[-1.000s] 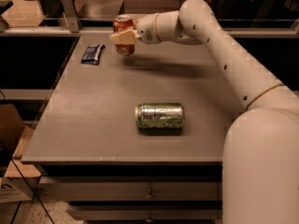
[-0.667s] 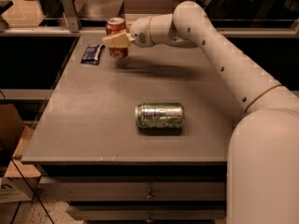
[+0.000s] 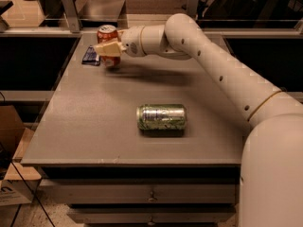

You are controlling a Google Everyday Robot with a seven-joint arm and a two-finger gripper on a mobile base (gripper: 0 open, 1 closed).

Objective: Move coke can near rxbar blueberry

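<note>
The coke can (image 3: pixel 107 34), red-orange with a silver top, stands upright at the far left of the grey table (image 3: pixel 94 126). My gripper (image 3: pixel 108 48) is opening on the coke can, its pale fingers (image 3: pixel 105 48) around the can's middle. The can's base is at or just above the table; I cannot tell which. The rxbar blueberry (image 3: pixel 90 55), a flat dark blue bar, lies on the table just left of the can, partly hidden behind the fingers.
A green-and-silver can (image 3: pixel 161 117) lies on its side in the middle of the table. My white arm (image 3: pixel 222 74) reaches across from the right. A cardboard box (image 3: pixel 12 150) sits on the floor to the left. A rail and shelf run behind the table.
My gripper has carried the coke can leftward and slightly down, closer to the rxbar blueberry. The green-and-silver can has not moved.
</note>
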